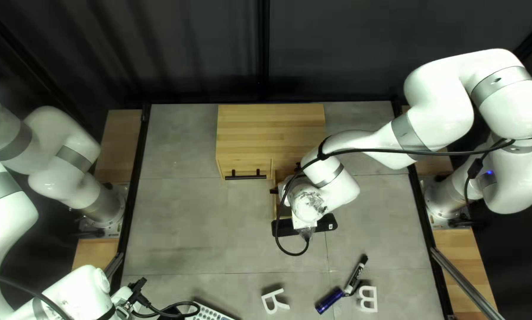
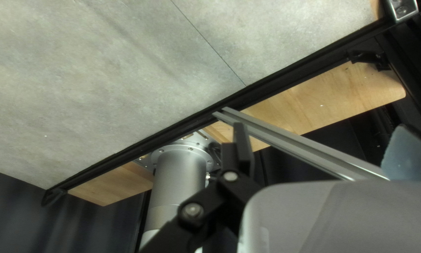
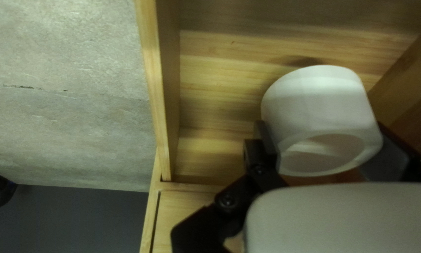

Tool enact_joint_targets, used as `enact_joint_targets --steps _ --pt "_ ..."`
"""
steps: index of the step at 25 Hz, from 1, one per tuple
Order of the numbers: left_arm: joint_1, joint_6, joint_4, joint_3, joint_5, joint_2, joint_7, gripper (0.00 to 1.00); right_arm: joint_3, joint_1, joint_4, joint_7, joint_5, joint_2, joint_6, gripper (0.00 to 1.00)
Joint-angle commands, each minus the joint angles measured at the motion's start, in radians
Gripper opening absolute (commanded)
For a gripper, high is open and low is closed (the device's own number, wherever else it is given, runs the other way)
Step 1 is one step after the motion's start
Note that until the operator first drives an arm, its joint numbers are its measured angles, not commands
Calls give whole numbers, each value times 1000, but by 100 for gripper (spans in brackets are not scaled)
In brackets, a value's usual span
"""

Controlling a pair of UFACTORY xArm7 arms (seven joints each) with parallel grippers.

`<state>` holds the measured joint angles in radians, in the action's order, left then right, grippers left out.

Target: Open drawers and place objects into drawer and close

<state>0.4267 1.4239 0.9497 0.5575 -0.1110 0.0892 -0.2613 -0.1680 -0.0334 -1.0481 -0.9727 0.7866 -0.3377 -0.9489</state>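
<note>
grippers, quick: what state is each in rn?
Left gripper: open, nothing between its fingers.
Right gripper: closed on a white ring, one finger on each side.

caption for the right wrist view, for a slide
Right tool gripping a hollow white cylinder at an open wooden drawer

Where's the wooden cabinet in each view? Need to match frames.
Top left view: wooden cabinet at the table's far edge, near the middle; right arm reaches over its front right.
Left wrist view: not in it.
Right wrist view: below and ahead of the right gripper, which is over the open drawer.
Shared landmark: grey tabletop, with thin dark seams.
</note>
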Motion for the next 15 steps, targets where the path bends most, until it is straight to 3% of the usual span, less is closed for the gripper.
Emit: enact_joint_targets --steps 1,5,8,11,12,13,14,15 --pt "0 0 0 0 0 0 0 100 2 1 3 8 5 -1 3 22" --pt "0 0 0 0 0 0 0 100 2 0 3 9 4 -2 5 23" --pt "0 0 0 0 0 0 0 100 4 -2 2 10 8 -5 12 34" --pt "0 0 0 0 0 0 0 100 6 -2 -5 12 13 -16 19 38" --pt "0 0 0 0 0 0 0 100 6 -3 -7 11 13 -19 21 47" --pt "0 0 0 0 0 0 0 100 7 -3 -7 11 14 -20 22 65" --pt "0 0 0 0 0 0 0 100 7 -4 -7 11 14 -19 21 97" --pt "0 0 0 0 0 0 0 100 7 -5 -5 8 13 -16 21 100"
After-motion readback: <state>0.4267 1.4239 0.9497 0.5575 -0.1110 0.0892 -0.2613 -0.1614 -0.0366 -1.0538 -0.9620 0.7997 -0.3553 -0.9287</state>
